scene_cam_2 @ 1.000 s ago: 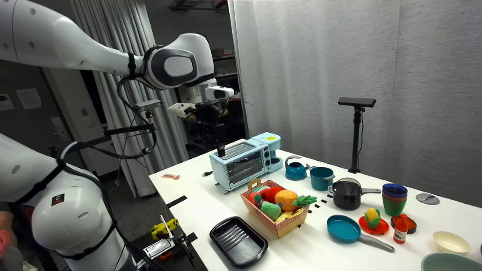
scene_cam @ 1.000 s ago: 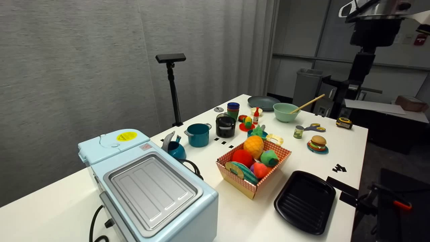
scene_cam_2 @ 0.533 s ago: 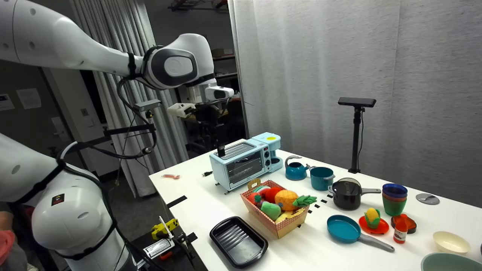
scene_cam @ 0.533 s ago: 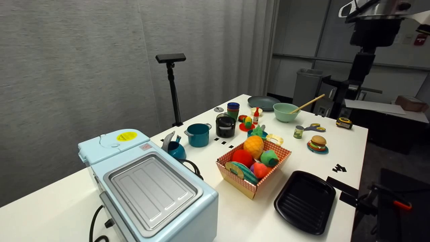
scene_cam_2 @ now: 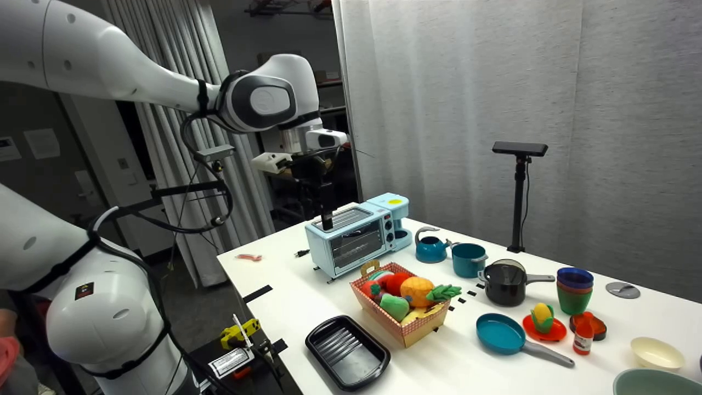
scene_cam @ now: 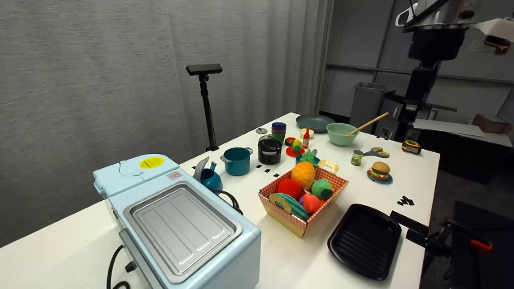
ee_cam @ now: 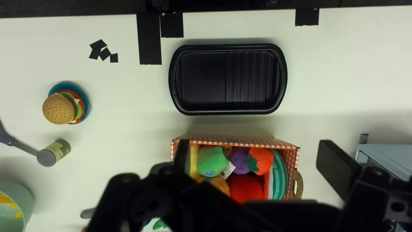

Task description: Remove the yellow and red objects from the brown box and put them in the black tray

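Observation:
The brown box [scene_cam: 281, 216] has a red-checked rim and stands beside the black tray in both exterior views [scene_cam_2: 426, 331]. The yellow object [scene_cam: 303, 175], a pineapple-like plush [scene_cam_2: 417, 291], lies inside it beside the red object [scene_cam: 290, 188], which also shows in an exterior view [scene_cam_2: 396, 283]. The black tray [scene_cam: 363, 241] holds nothing. In the wrist view, the box [ee_cam: 231, 141] lies between my spread fingers. The gripper [ee_cam: 257, 153] is open and empty, high above the table, and covers part of the yellow object [ee_cam: 220, 186] and the red object [ee_cam: 245, 188].
A green fruit [ee_cam: 210, 161], a purple one [ee_cam: 239, 160], a strawberry [ee_cam: 261, 160] and a watermelon slice [ee_cam: 279, 175] crowd the box. A pale blue oven [scene_cam_2: 351, 241], teal pots [scene_cam_2: 469, 260] and a pan [scene_cam_2: 500, 333] stand around. A toy burger [scene_cam: 379, 170] sits near the tray.
The arm and gripper have shifted a little, to the right and slightly down in an exterior view. The box, tray and fruits have not moved.

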